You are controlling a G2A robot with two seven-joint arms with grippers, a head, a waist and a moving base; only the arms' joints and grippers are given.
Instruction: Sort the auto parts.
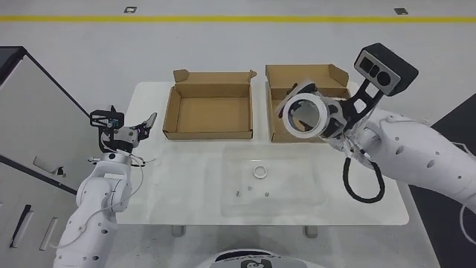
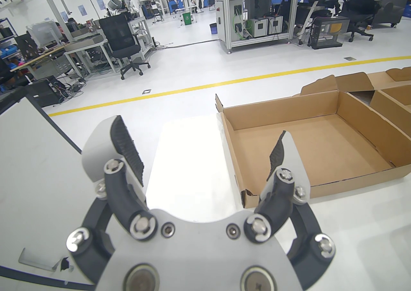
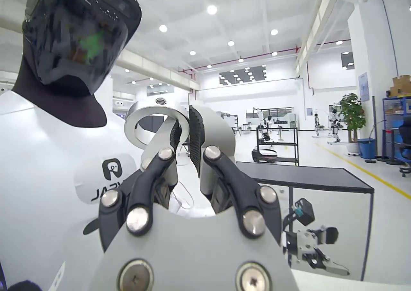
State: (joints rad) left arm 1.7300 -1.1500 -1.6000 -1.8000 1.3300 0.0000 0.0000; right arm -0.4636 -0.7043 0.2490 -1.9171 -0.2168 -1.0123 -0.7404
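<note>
The right hand [image 3: 184,122] grips a metal ring [image 3: 131,127], raised over the right cardboard box [image 1: 312,74]. The left hand [image 2: 199,132] hangs open above the bench [image 1: 186,186] beside the left cardboard box [image 1: 208,115]. A small ring [image 1: 259,171] lies on the bench before the boxes.

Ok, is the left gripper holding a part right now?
No, the left gripper is open with nothing between its fingers; the metal ring is clamped in the right gripper.
</note>
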